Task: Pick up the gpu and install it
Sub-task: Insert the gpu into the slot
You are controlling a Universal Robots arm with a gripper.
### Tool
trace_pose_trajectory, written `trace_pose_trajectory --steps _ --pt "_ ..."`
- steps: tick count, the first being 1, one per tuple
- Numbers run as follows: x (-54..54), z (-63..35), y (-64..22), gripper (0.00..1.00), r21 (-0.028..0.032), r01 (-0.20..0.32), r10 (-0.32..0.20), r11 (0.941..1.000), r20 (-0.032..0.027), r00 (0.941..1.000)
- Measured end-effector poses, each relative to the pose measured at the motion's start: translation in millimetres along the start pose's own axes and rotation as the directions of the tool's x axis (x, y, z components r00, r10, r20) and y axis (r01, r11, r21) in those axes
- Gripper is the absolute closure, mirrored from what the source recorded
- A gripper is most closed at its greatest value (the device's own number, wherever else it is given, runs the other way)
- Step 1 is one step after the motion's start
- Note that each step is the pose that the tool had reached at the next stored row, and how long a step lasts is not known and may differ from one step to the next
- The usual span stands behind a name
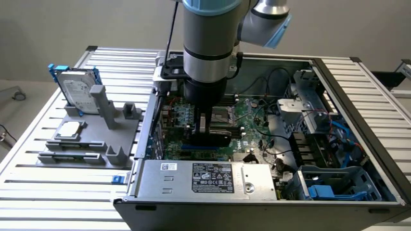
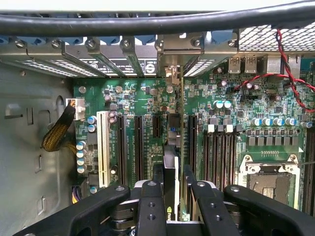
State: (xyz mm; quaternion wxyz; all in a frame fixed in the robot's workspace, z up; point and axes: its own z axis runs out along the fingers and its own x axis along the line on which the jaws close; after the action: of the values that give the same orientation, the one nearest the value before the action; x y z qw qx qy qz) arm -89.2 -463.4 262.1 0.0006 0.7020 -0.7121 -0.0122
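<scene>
Grey aluminium slats are being shown as the worktable (image 1: 38, 192) in the exterior view, with an open computer case (image 1: 270, 211) lying on it. The arm's gripper (image 1: 204, 126) is being held low inside the case, over the green motherboard (image 1: 247, 113). The gpu (image 1: 207, 138) is being carried there as a dark card, edge-down, just above the board. At nine o'clock from the case, a grey fixture (image 1: 96, 137) is being used to hold a silver hard drive in a blue frame (image 1: 76, 91) and a small square chip (image 1: 69, 129).

In the wrist view, the black fingers (image 2: 150, 206) are being seen clamped on the gpu (image 2: 170, 172), which is being held on edge and pointed toward twelve o'clock, among the long black expansion slots (image 2: 139, 142). The pick-up is judged done; whether the card is being seated fully cannot be told.
</scene>
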Motion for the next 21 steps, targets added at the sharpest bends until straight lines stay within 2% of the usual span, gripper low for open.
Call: trace_pose_trajectory --steps 21 --pt "0.1 3.6 1.7 0.73 -0.0001 0.000 0.000 1.0000 -0.0002 1.0000"
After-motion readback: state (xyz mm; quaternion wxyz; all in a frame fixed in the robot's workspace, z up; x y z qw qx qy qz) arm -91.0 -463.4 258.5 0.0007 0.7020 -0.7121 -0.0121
